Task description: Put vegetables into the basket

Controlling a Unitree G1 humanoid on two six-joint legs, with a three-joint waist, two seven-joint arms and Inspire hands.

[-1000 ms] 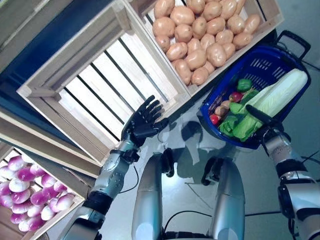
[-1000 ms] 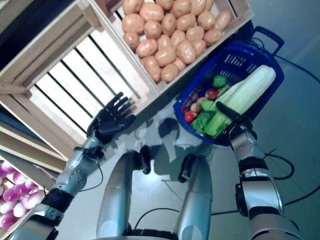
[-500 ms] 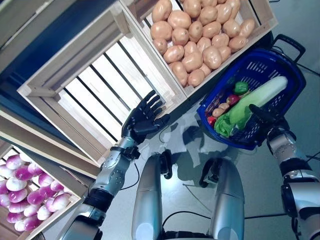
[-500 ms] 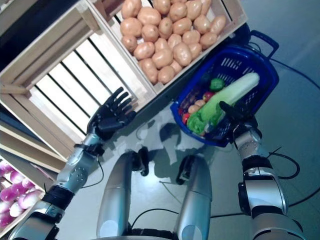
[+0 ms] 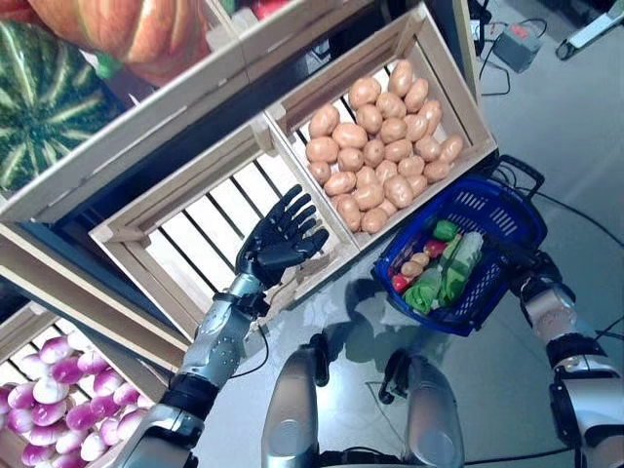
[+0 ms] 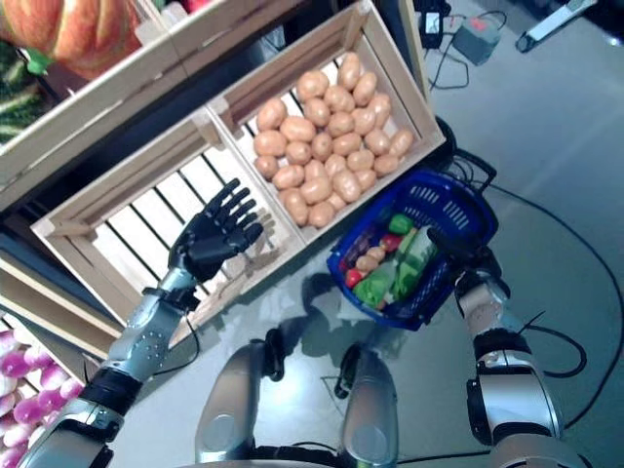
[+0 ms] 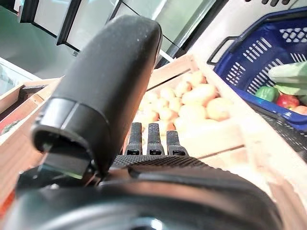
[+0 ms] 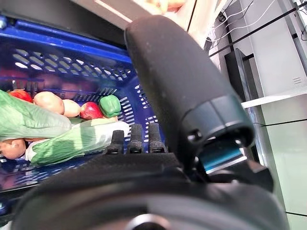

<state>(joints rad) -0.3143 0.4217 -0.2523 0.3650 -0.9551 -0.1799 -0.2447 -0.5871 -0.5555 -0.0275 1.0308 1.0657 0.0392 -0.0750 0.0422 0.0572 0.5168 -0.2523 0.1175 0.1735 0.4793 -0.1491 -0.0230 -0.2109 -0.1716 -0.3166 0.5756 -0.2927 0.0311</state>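
Left hand point(image 5: 278, 239): fingers spread wide, empty, raised before the empty crate point(image 5: 210, 229).
Right hand point(image 5: 526, 268): open at the basket point(image 5: 497, 210) rim.
Basket: holds mixed vegetables point(image 5: 439, 273).

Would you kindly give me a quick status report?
Left hand open, empty, over the slatted crate. Right hand at blue basket rim, open. Basket holds vegetables. Potatoes unobstructed.

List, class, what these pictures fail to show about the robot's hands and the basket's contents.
- Right hand: in both eye views the basket rim hides its fingers; in the right wrist view only three fingertips show.
- Basket bottom: covered by the cabbage and other vegetables in every view.
- Pumpkin and watermelon: cut off by the left eye view's edge.
- Left hand: spread open, empty.
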